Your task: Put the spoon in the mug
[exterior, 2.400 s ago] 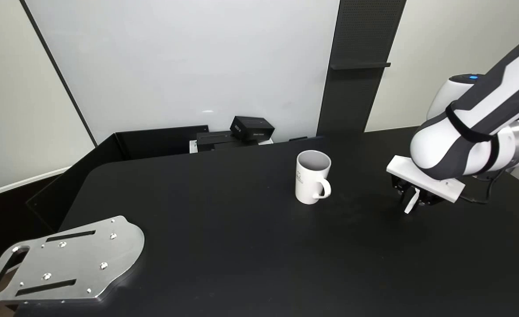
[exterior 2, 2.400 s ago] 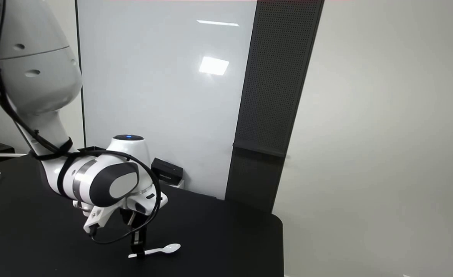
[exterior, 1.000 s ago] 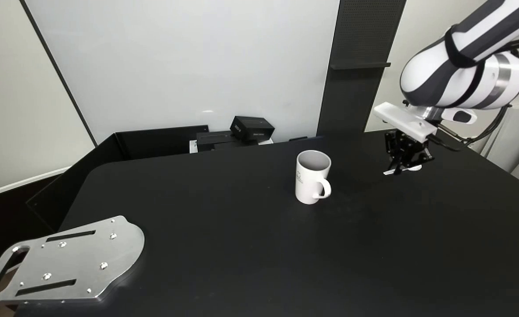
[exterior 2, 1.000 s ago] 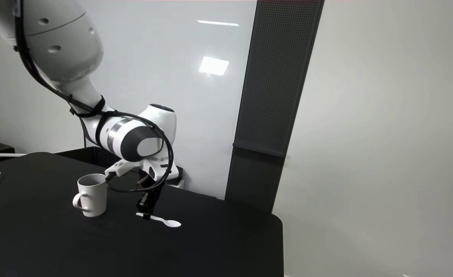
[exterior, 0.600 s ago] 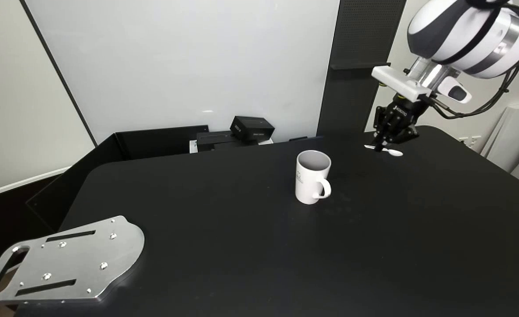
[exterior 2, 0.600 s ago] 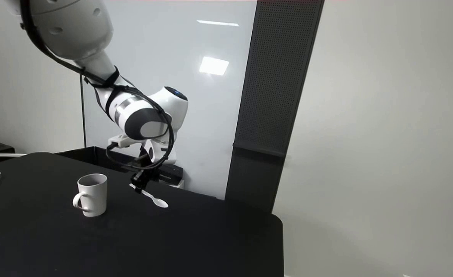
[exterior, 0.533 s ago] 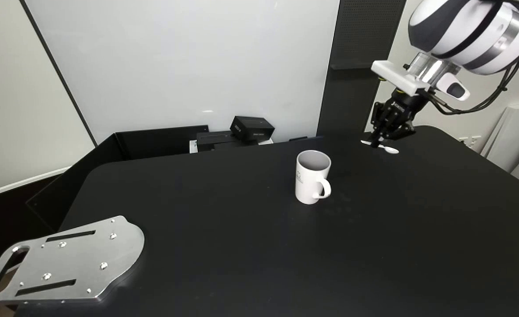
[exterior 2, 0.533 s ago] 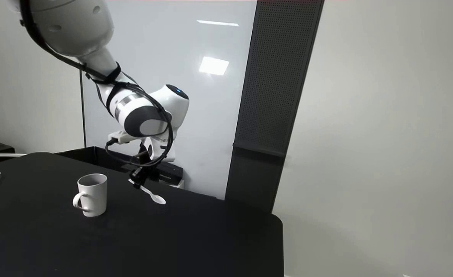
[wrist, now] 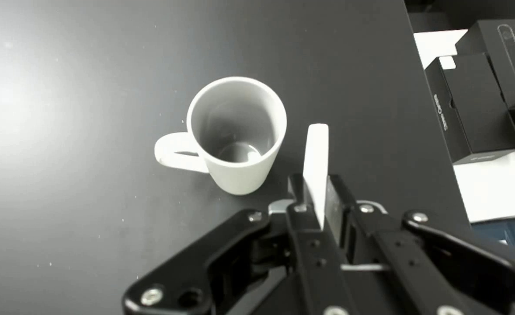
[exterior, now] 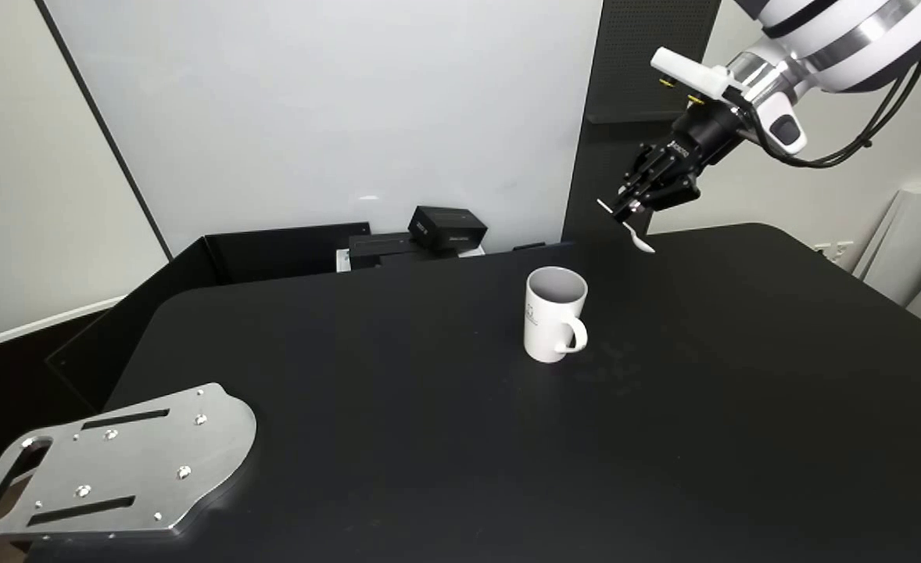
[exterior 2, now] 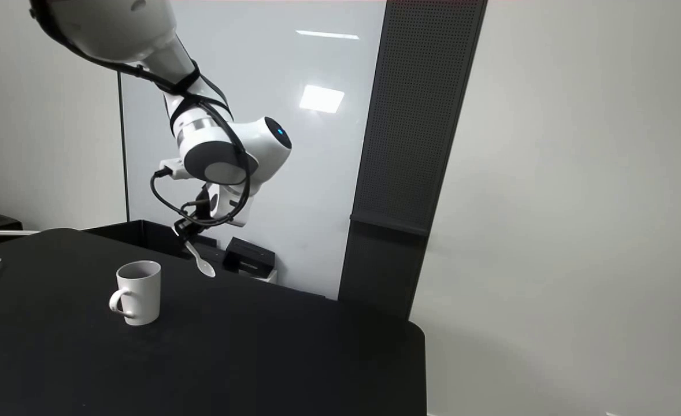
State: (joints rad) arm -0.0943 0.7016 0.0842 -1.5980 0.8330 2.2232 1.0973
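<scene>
I hold the spoon [wrist: 316,166] in the air, outside the mug [exterior: 548,322] and near it, bowl tilted down. My gripper [exterior: 621,213] is clamped on the spoon's handle. The mug stands upright on the black table [exterior: 429,438]; a metal plate [exterior: 148,461] lies well apart from the mug.
</scene>
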